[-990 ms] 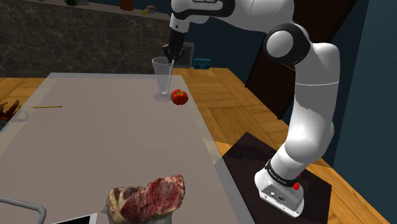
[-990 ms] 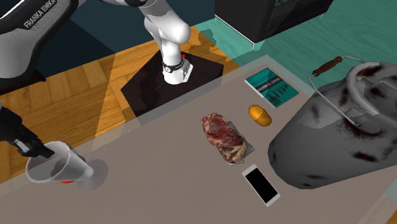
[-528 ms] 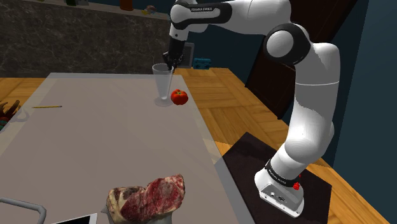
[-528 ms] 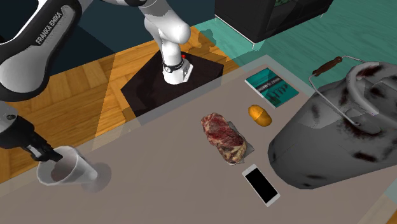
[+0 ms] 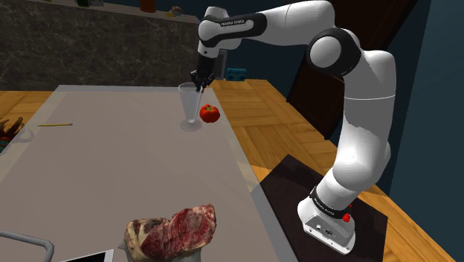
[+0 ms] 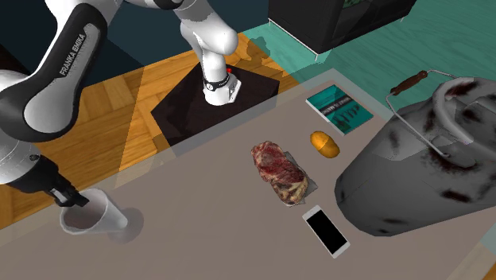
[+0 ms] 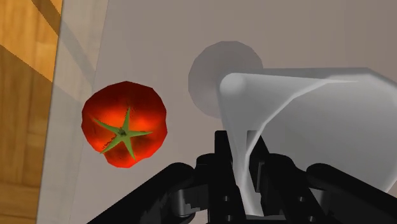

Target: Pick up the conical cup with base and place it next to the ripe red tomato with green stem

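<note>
Conical cup (image 5: 190,104) stood upright on the grey bench (image 5: 111,164) just beside the red tomato (image 5: 210,113), its rim wall pinched between the black fingers (image 7: 222,153).

The translucent conical cup (image 7: 305,114) pinched in my matt black claw (image 7: 245,158) looks smooth and glassy; the round red tomato (image 7: 125,124) is glossy; the flat grey tabletop (image 7: 153,38) is matt, the plank floor (image 7: 25,95) wood-grained.
</note>
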You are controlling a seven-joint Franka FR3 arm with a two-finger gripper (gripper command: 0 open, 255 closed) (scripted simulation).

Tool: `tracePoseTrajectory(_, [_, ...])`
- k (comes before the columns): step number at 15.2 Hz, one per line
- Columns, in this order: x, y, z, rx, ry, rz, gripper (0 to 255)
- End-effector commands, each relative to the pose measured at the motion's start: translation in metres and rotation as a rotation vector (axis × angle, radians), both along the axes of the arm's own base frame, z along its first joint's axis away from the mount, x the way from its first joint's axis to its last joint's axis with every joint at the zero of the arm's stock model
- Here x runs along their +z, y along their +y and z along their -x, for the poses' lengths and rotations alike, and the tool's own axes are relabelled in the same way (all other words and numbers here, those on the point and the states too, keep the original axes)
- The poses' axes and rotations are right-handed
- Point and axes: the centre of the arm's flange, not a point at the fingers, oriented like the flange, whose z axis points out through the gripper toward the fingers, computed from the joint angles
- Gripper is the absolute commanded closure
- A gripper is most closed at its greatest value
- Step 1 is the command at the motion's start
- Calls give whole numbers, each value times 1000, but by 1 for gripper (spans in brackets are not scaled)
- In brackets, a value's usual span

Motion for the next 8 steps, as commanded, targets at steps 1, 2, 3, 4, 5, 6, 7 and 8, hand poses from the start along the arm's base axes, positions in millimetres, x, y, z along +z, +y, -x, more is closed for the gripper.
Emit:
tracePoseTrajectory(1, [-10, 1, 0, 0, -2, 0, 255])
tracePoseTrajectory(2, [-15, 1, 0, 0, -2, 0, 255])
tracePoseTrajectory(3, [-21, 1, 0, 0, -2, 0, 255])
tracePoseTrajectory(4, [-26, 1, 0, 0, -2, 0, 255])
tracePoseTrajectory(5, [-32, 1, 0, 0, -2, 0, 255])
tracePoseTrajectory(6, [-32, 1, 0, 0, -2, 0, 255])
tracePoseTrajectory(7, [-32, 1, 0, 0, -2, 0, 255])
tracePoseTrajectory(8, [-32, 1, 0, 0, -2, 0, 255])
